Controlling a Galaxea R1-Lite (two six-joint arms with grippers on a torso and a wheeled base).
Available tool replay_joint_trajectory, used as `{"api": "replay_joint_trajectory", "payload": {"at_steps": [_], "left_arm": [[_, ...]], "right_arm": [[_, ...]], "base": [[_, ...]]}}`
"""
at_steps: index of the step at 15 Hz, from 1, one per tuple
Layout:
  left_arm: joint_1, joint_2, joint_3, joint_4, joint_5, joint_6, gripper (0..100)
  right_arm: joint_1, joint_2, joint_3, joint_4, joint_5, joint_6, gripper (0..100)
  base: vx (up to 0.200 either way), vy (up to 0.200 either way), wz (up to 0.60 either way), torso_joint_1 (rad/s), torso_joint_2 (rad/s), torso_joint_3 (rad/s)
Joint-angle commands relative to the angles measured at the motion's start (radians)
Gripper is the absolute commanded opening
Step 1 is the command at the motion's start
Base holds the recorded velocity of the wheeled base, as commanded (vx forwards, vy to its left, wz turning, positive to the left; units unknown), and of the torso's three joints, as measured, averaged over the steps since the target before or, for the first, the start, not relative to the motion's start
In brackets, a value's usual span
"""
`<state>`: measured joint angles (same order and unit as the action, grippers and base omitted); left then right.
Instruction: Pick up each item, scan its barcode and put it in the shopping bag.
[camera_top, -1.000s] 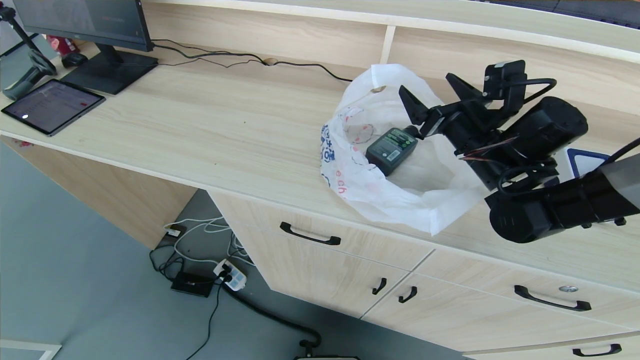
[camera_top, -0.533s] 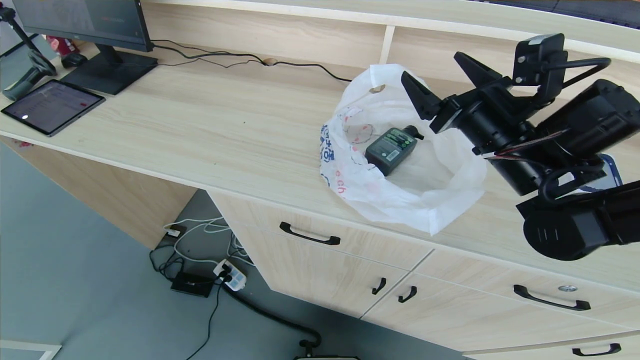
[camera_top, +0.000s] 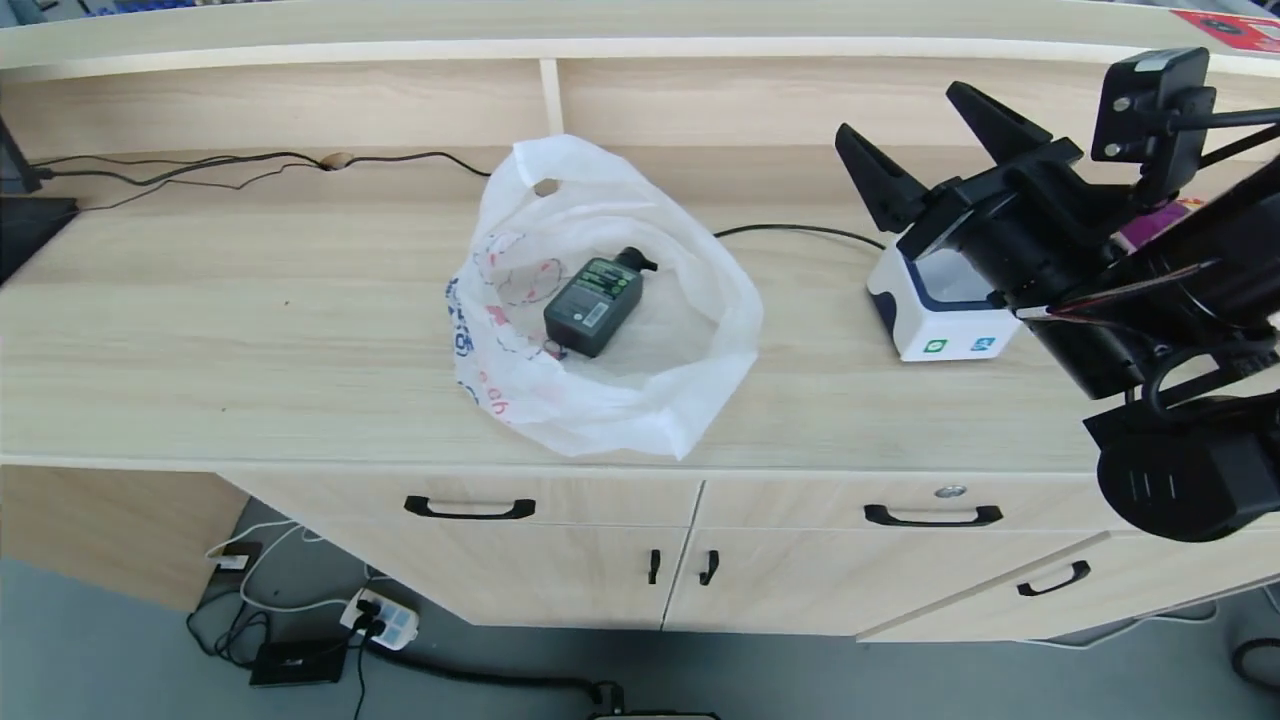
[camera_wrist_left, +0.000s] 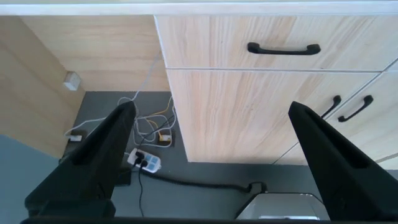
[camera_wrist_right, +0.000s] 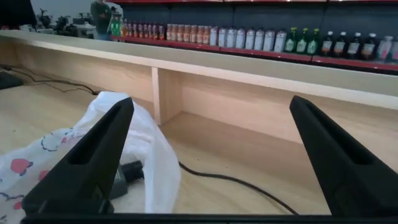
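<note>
Head view shows the right gripper (camera_top: 902, 112) spread wide and empty at upper right, and the dark bottle (camera_top: 594, 305) lying inside the shopping bag (camera_top: 650, 425) at centre, whose limp rim could snag a passing finger and spill it.

one shopping bag (camera_top: 640, 425), one bottle (camera_top: 592, 305), one scanner (camera_top: 935, 312)

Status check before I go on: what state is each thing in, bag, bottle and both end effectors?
Shopping bag, open, lying on the counter.
Dark bottle, on its side inside the bag.
Right end effector, open, empty, above the counter.
Left end effector, open, empty, facing the drawers.
</note>
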<state>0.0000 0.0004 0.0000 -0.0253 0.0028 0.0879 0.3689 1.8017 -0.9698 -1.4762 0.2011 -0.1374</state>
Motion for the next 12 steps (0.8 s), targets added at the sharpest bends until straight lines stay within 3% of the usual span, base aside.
{"api": "replay_joint_trajectory", "payload": {"at_steps": [1, 3, 6, 9, 12], "left_arm": [[-0.002, 0.0, 0.0, -0.001, 0.0, 0.0, 100], [-0.002, 0.0, 0.0, -0.001, 0.0, 0.0, 100], [0.0, 0.0, 0.0, -0.001, 0.0, -0.004, 100], [-0.002, 0.0, 0.0, 0.002, 0.0, -0.004, 100], [0.0, 0.0, 0.0, 0.022, 0.003, -0.016, 100]], "right_arm": [[0.007, -0.024, 0.02, 0.002, -0.026, 0.004, 100], [0.028, -0.05, 0.056, -0.001, -0.124, 0.044, 100], [0.002, -0.079, 0.195, -0.007, -0.129, 0.068, 100], [-0.004, -0.084, 0.23, -0.019, -0.112, 0.087, 100], [-0.038, -0.131, 0.227, 0.045, -0.112, 0.091, 100]], "base": [[0.0, 0.0, 0.0, 0.0, 0.0, 0.0], [0.0, 0.0, 0.0, 0.0, 0.0, 0.0], [0.0, 0.0, 0.0, 0.0, 0.0, 0.0], [0.0, 0.0, 0.0, 0.0, 0.0, 0.0], [0.0, -0.2, 0.0, 0.001, 0.0, 0.002]]}}
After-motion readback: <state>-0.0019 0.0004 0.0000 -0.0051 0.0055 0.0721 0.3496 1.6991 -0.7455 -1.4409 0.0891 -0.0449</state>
